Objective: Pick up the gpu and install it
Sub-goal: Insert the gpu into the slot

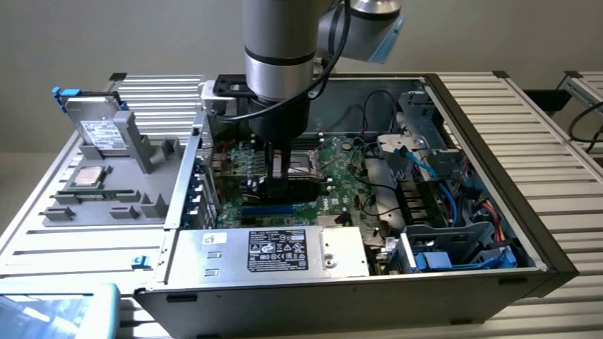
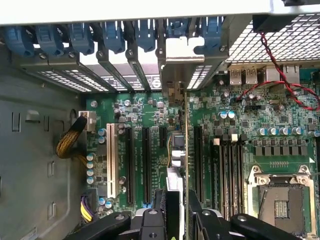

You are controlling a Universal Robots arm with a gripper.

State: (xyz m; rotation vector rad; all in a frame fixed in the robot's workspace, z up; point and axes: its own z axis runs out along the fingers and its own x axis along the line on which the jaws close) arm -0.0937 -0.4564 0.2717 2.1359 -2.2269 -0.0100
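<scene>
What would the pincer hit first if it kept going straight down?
Probably the motherboard: the pincer points down at its slots, and the gpu it grips would touch first. Depth is hard to judge.

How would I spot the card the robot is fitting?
Inside the open computer case, find the green main board. The card stands on edge between the robot's fingers, among long black slots; it alone is thin, upright, ending in a metal bracket.

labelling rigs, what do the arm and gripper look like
Silver-grey cylindrical arm with a dark ring band, a light blue joint cap and a black cable looping beside it. The gripper is black, with small round screw heads.
</scene>
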